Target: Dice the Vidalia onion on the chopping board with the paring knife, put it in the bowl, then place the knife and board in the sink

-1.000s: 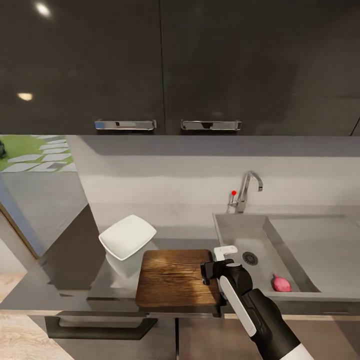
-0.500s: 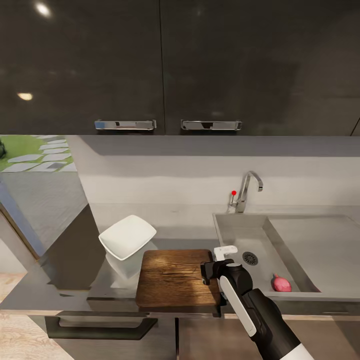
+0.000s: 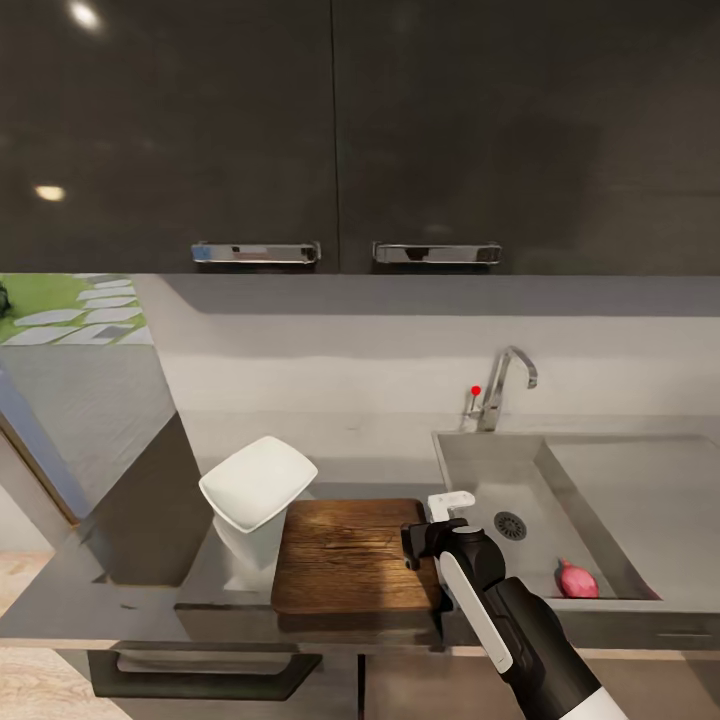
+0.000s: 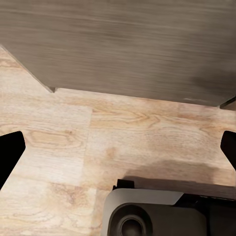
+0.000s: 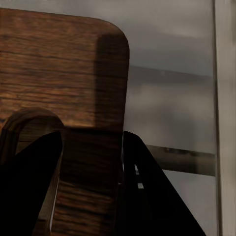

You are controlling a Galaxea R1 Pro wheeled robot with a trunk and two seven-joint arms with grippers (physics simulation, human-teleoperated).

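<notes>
The dark brown chopping board (image 3: 340, 555) is held above the countertop just left of the grey sink (image 3: 470, 465). My right gripper (image 3: 420, 548) sits at the board's right short edge. In the right wrist view its fingers (image 5: 147, 196) stand on either side of the wooden strip by the slot handle of the board (image 5: 54, 64), shut on it. The pinkish-red onion (image 3: 577, 580) rests in the basin's near right corner. The white square bowl (image 3: 258, 480) stands behind the board's left corner. My left gripper (image 4: 118, 152) hangs open above a wooden floor. The paring knife is out of view.
A chrome tap (image 3: 500, 385) with a red-tipped lever stands behind the basin, and a flat drainboard (image 3: 640, 500) lies to its right. Dark wall cabinets (image 3: 340, 130) hang above the counter. A drawer handle (image 3: 200, 665) sits under the counter's front edge.
The whole view has shifted, so the camera moved: sink, tap and onion now sit further right, the counter's front edge lower. The board and my right gripper keep their place in the picture.
</notes>
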